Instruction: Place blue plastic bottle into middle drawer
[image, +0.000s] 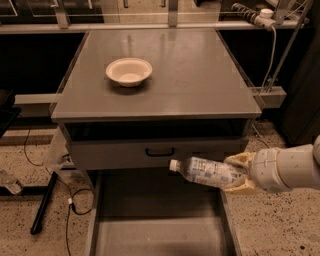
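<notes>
The blue plastic bottle (207, 172) is clear with a pale blue-and-white label and a white cap pointing left. It lies roughly horizontal in the air, held by its base end. My gripper (241, 173) comes in from the right on a white arm and is shut on the bottle, its tan fingers (239, 160) above and below it. The bottle hangs above the right side of the open middle drawer (155, 235), a wide grey metal drawer pulled out at the bottom of the view, and just below the drawer front with the black handle (160, 152).
A cream bowl (129, 71) sits on the grey cabinet top (200, 75). Black cables and a black bar (42, 202) lie on the speckled floor at the left. A white cable and power strip (257, 12) are at the back right.
</notes>
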